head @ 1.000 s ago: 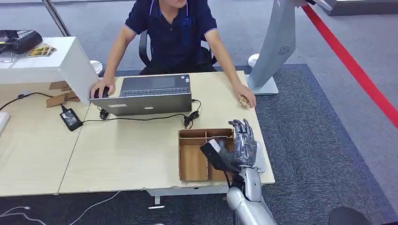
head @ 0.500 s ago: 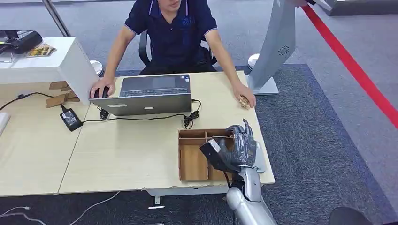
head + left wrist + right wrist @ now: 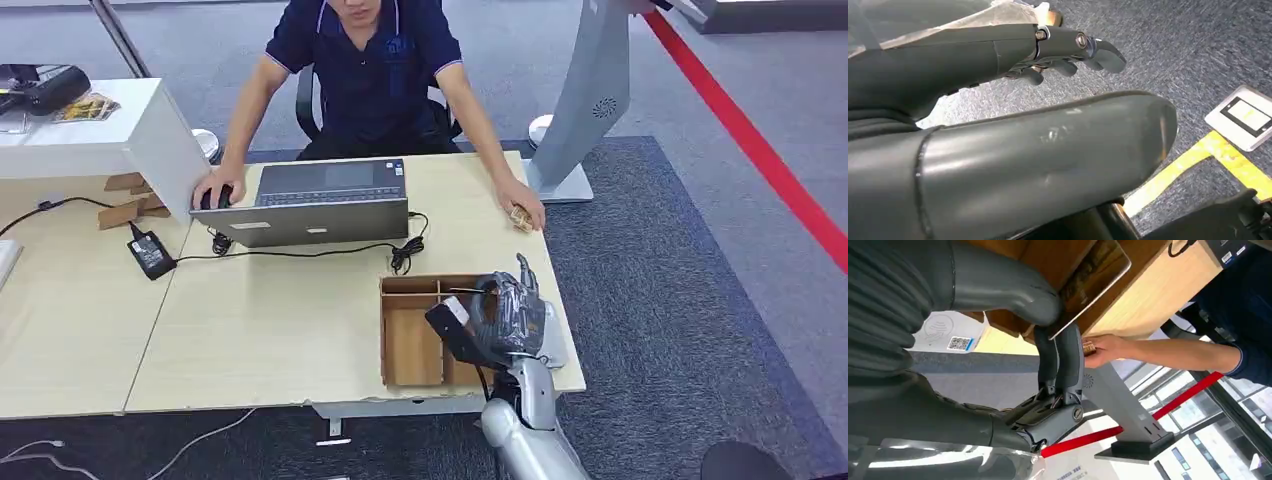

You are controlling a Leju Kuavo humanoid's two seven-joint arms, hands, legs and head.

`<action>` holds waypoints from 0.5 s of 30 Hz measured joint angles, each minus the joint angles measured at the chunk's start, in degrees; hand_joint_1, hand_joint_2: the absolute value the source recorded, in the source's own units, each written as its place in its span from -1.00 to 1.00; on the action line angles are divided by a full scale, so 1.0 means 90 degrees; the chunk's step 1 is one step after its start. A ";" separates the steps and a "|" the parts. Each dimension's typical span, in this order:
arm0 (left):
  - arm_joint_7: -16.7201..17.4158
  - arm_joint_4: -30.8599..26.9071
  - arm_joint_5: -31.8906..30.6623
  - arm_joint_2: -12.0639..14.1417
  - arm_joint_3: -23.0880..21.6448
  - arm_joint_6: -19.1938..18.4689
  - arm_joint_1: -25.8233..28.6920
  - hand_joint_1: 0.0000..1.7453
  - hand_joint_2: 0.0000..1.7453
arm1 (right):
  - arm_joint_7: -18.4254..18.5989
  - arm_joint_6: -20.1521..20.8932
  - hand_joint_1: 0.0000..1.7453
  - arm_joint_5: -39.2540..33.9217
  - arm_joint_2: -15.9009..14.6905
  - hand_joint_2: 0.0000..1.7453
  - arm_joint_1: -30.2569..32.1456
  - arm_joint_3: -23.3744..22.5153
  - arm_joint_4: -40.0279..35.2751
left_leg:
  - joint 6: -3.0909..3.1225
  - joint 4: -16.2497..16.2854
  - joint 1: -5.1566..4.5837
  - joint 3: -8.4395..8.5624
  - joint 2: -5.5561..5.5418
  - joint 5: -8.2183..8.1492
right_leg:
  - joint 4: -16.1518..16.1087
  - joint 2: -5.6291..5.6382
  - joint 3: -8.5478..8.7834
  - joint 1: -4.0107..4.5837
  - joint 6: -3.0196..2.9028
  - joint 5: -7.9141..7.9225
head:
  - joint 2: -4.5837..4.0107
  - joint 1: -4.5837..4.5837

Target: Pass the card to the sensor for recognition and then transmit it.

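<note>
Since a second ago our right hand (image 3: 512, 318) has curled its fingers (image 3: 1063, 357) over the tray (image 3: 412, 345), pinching the card (image 3: 1093, 285) between them and the thumb, while our left hand (image 3: 1063, 50) hangs loosely curled, holding nothing.

card (image 3: 1093, 277) | thin, dark face, pale edge | pinched, tilted over tray (image 3: 412, 345)

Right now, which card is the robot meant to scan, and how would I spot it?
Start at the pale wooden desk and find the compartmented wooden tray near its front right corner. Over the tray's right side, the right hand pinches the card between thumb and fingers. It is thin, with a pale edge and a brownish printed face, tilted above the tray.
</note>
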 joint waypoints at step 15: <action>-0.0005 0.0000 0.0044 -0.0002 0.0000 0.0017 0.0000 -1.00 -1.00 | -0.0066 0.0000 1.00 0.0019 0.0015 1.00 0.0010 0.0007 -0.0002 | 0.0000 0.0000 0.0000 0.0000 0.0000 0.0000 | 0.0000 0.0000 0.0000 0.0000 0.0000 0.0000 | 0.0000 0.0000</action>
